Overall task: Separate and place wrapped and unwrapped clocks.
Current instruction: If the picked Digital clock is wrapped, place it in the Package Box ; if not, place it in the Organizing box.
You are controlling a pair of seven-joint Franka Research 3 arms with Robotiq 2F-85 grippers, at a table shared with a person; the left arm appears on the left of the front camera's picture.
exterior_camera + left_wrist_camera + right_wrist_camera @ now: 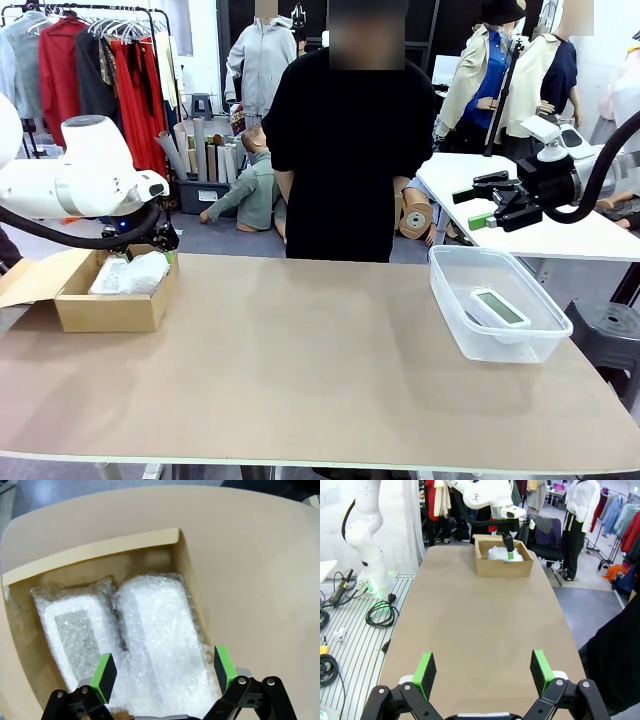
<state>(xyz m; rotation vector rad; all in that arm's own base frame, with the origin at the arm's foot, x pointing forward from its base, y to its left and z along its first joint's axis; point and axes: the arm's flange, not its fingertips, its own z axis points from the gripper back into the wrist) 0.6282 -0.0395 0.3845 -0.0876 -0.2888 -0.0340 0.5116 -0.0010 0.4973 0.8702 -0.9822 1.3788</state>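
Two wrapped clocks lie side by side in a cardboard box at the table's left. One bubble-wrap bundle shows a greyish screen through the wrap, and the other bundle is plain white. My left gripper hangs open just above them, its green pads astride the plain bundle, holding nothing. The unwrapped clock, white with a greyish screen, lies in a clear plastic tub at the right. My right gripper is open and empty, raised above and behind the tub. From the right wrist, the box and bundles appear far off.
A person in black stands at the far edge, hands out of sight. The box's flap sticks out to the left. A white side table stands behind the tub. The broad tan tabletop lies between box and tub.
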